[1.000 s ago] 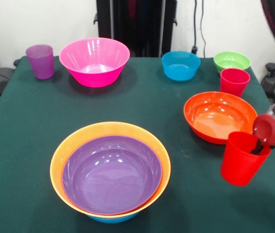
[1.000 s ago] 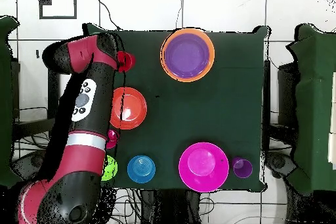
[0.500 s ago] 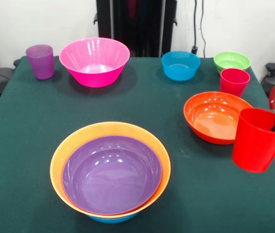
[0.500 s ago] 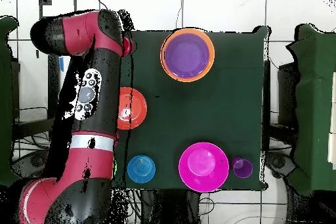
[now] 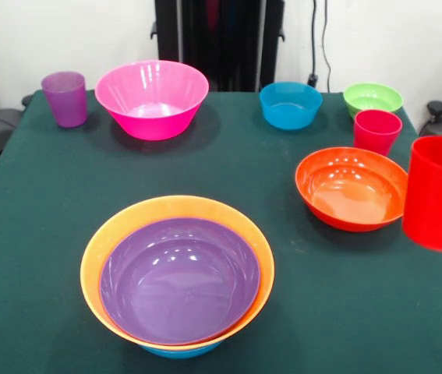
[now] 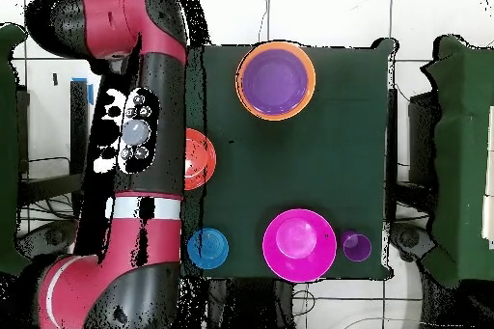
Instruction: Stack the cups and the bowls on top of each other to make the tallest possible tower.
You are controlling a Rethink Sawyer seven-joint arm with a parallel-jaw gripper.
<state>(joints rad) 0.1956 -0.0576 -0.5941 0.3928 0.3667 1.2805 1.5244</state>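
A red cup [image 5: 439, 193] hangs in the air at the front view's 3 o'clock edge, beside the red-orange bowl [image 5: 351, 188]. The gripper is hidden – I cannot tell its grasp. The tower [image 5: 178, 274] – purple bowl in orange, blue beneath – sits at 7 o'clock.

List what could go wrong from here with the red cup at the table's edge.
The red cup hangs off the table at the picture's right edge, and its grip is out of sight; a slip would likely send it to the floor. If carried back low over the table, it could knock the red-orange bowl.
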